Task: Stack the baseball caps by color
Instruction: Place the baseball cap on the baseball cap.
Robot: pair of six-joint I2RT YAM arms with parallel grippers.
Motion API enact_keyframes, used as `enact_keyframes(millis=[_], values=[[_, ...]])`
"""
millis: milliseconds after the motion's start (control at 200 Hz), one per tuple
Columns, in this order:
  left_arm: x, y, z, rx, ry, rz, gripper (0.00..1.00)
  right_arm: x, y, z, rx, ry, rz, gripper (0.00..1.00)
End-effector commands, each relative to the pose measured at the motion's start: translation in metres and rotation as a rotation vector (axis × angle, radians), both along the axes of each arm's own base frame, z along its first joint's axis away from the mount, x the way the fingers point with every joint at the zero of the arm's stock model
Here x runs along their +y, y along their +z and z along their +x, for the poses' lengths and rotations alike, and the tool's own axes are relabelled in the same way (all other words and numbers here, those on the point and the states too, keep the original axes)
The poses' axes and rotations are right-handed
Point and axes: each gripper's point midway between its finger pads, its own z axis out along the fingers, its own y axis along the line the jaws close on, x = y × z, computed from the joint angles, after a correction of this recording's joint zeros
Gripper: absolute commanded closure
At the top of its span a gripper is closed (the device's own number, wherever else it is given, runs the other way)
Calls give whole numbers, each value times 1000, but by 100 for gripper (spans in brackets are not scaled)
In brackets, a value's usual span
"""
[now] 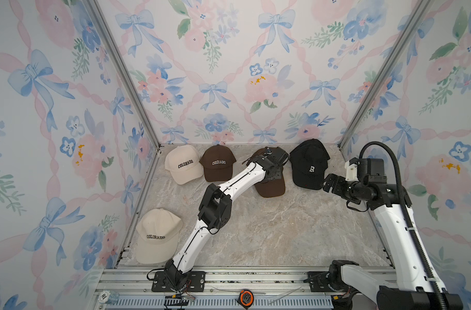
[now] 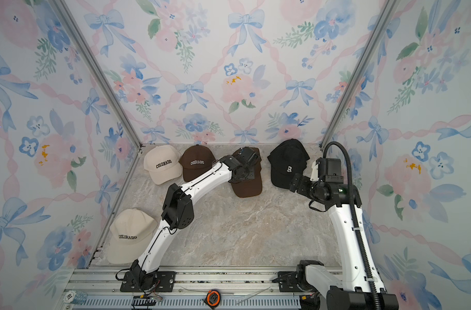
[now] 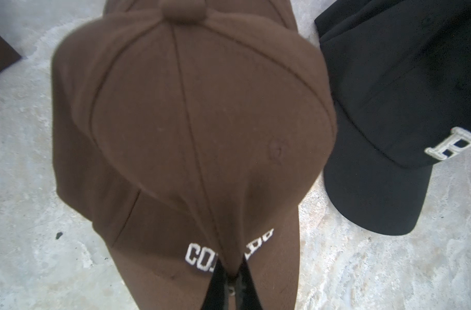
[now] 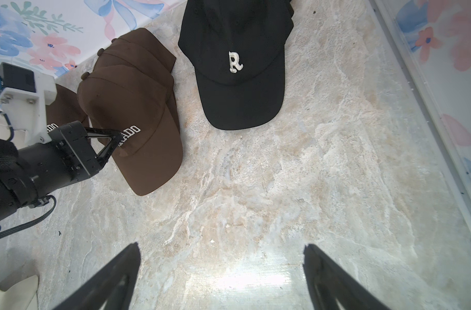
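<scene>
one brown cap (image 3: 191, 120) sits at twelve o'clock, left gripper (image 3: 233, 271) clenched on its soft, puckering front. looks light, floppy; the stiff brim should grip surer. right gripper (image 4: 221, 245) spread wide, empty, black cap (image 4: 237, 88) at one o'clock.

Three walls (image 1: 229, 67) papered with blue bows, pink ribbons and pastel flowers close in a marble-patterned surface (image 1: 269, 236), beige with white veins. Aluminium posts (image 1: 127, 80) run up both back corners. Slotted aluminium rails (image 1: 256, 279) edge the near side, where an orange tape measure (image 1: 246, 297) lies. The light is soft, with a bright glare (image 4: 242, 279) on the surface.
</scene>
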Motion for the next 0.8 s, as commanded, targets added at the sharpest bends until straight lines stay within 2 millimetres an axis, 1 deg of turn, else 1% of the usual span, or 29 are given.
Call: enact_keyframes(millis=[0, 75, 140, 190, 370, 480, 615, 795], values=[[1, -10, 5, 13, -29, 15, 100, -4, 5, -1, 2, -4, -12, 4], [0, -11, 3, 18, -48, 20, 100, -5, 5, 0, 3, -9, -14, 4], [0, -7, 2, 11, -66, 28, 100, -5, 5, 0, 6, -9, -14, 4], [0, 0, 0, -8, -82, 38, 100, -6, 5, 1, 8, -11, -15, 4], [3, 17, -7, -34, -134, 60, 100, -6, 5, 3, 7, -15, -16, 4], [4, 24, -14, -39, -154, 63, 100, -6, 5, 5, 8, -17, -13, 4], [3, 33, -16, -61, -173, 73, 100, -6, 6, 7, 7, -20, -5, 4], [-1, 31, -14, -66, -190, 75, 100, -6, 9, 10, 3, -22, -3, 4]])
